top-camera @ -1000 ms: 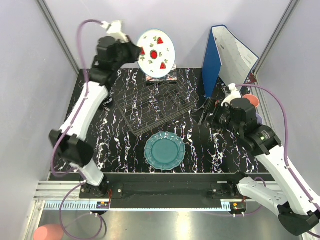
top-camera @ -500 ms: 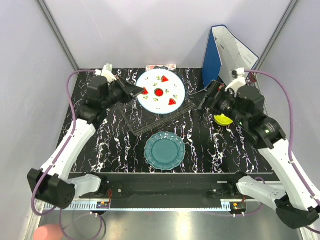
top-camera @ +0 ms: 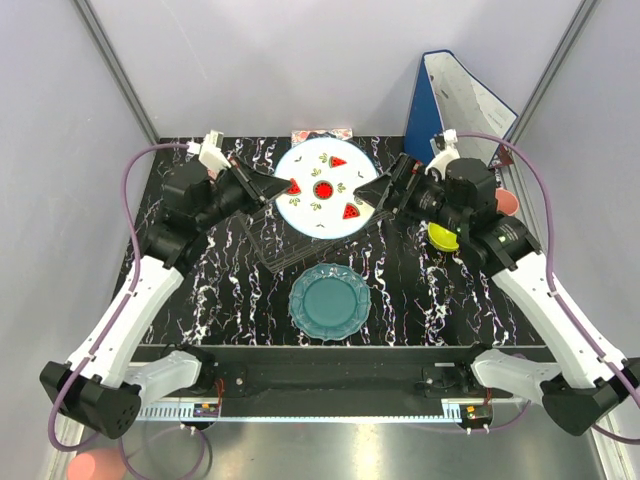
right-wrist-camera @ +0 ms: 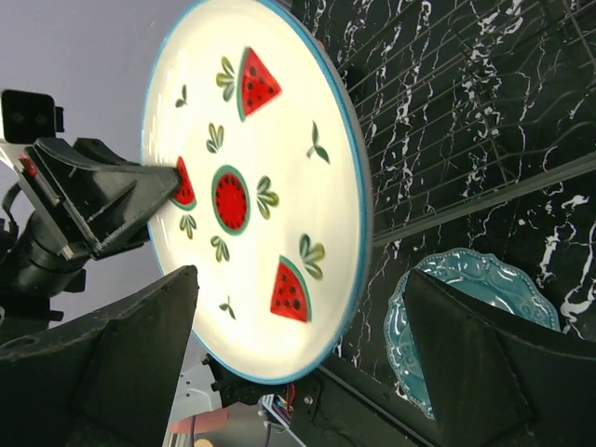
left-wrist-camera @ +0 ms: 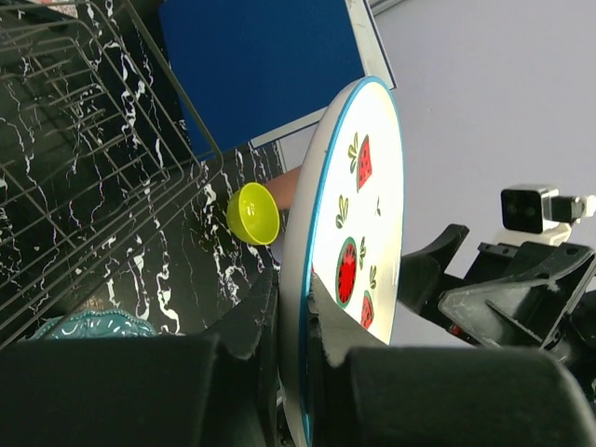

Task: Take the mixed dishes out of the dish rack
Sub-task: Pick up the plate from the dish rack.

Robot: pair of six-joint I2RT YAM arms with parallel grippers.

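Observation:
The white plate with red watermelon marks [top-camera: 323, 193] hangs tilted over the wire dish rack [top-camera: 300, 240]. My left gripper [top-camera: 283, 186] is shut on the plate's left rim; in the left wrist view both pads pinch the plate [left-wrist-camera: 363, 214] edge-on at the left gripper [left-wrist-camera: 293, 289]. My right gripper [top-camera: 372, 193] stands open right at the plate's right rim. In the right wrist view the plate's face [right-wrist-camera: 251, 186] fills the space ahead of the right gripper [right-wrist-camera: 300, 279]. The teal scalloped plate [top-camera: 329, 302] lies on the table in front of the rack.
A yellow-green bowl [top-camera: 443, 238] and a pink cup [top-camera: 506, 203] sit at the right, partly behind my right arm. The blue binder [top-camera: 430, 110] stands at the back right. A patterned book [top-camera: 322, 134] lies at the back edge.
The left gripper has brought the watermelon plate forward from the back, still high over the rack. The right arm has swung left, its open gripper reaching the plate's right rim.

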